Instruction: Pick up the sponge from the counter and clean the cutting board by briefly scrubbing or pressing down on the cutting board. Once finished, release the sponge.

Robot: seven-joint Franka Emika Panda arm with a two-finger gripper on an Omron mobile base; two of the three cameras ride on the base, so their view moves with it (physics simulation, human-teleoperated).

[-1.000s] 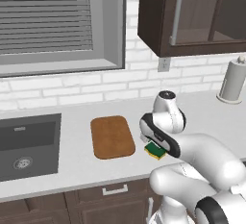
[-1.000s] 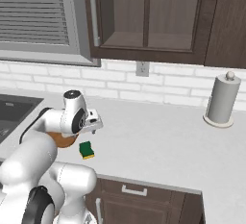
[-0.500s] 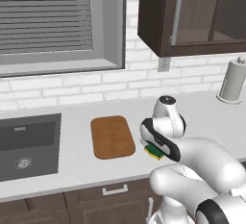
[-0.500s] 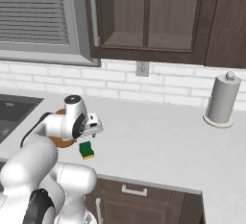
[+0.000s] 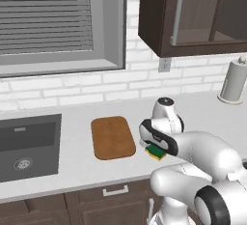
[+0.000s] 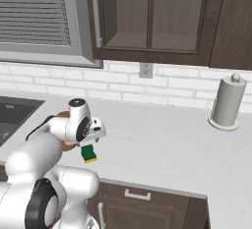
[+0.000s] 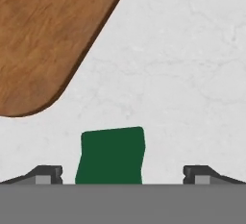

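- Lower than a second ago, the gripper (image 7: 123, 176) has come down over the sponge (image 7: 111, 155), and the wrist sits closer to the counter (image 5: 77, 163).
- The jaws stand open, one fingertip on each side of the sponge with bare counter showing between each tip and the block; nothing is gripped.
- The sponge lies flat on the counter just right of the cutting board (image 5: 112, 136), apart from it, near the counter's front edge.
- The sink (image 5: 28, 144), a dark grey sunken basin at the far left, shows a round drain and a small light overflow plate on its back wall.
- The upper cabinet (image 6: 150, 19) has dark brown framed doors with a long metal handle; its inside shows through the glass and looks empty.
- The arm rises from the base, bends forward at the elbow and points the hand steeply down at the counter.
- The sponge is a small rectangular block, dark green on top with a yellow layer beneath, seen in the right base view (image 6: 88, 153).
- The cutting board is flat brown wood with visible grain and rounded corners.
- The counter is smooth, light grey-white with faint veining.
- A paper towel roll (image 6: 226, 101) stands upright at the far right, near the white brick wall.
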